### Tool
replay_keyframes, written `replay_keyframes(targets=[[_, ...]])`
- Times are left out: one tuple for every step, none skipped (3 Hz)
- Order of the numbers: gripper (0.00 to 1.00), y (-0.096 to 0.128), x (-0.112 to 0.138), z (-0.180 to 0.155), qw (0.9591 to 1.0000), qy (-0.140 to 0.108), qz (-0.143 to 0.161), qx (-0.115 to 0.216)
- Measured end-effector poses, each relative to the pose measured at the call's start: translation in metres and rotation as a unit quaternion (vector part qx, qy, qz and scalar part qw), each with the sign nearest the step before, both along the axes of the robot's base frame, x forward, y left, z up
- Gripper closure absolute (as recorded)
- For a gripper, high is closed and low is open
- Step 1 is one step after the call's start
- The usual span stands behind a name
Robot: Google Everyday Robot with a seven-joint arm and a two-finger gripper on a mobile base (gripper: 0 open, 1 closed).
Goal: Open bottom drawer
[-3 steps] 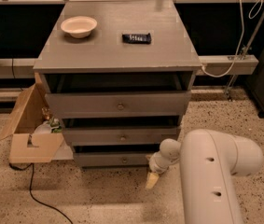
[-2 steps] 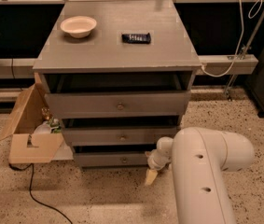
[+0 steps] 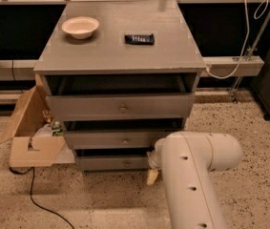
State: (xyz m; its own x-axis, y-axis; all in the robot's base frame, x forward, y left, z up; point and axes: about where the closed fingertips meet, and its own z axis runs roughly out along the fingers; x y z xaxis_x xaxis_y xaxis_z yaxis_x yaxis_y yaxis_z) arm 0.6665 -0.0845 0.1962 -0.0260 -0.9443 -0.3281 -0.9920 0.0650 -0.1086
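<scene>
The bottom drawer [image 3: 110, 163] is the slimmest grey front of the grey cabinet, with a small round knob [image 3: 127, 163] at its centre. It sits slightly pulled out, with a dark gap above it. My gripper [image 3: 152, 173] hangs at the drawer's right end, low near the floor, to the right of the knob. A pale fingertip [image 3: 152, 176] points down below the drawer front. My white arm [image 3: 194, 175] covers the cabinet's lower right corner.
The mid-height drawer [image 3: 120, 140] and the tallest drawer [image 3: 120, 108] above are both partly open. A bowl [image 3: 80, 27] and a black bar [image 3: 140, 39] lie on the cabinet top. An open cardboard box [image 3: 29, 132] and a black cable [image 3: 39, 199] are at the left on the floor.
My arm has swung left, bringing the gripper closer to the right end of the bottom drawer. The drawers have not moved.
</scene>
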Motion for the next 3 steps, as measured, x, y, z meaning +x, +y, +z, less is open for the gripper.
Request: replay_keyframes(targets=[[0.0,0.004,0.014,-0.004,0.9999,-0.012,0.002,-0.005],[0.0,0.01,0.026,-0.016,0.9999,-0.012,0.003,-0.009],[0.18,0.012,0.027,-0.033,1.0,-0.002,0.0,-0.002]])
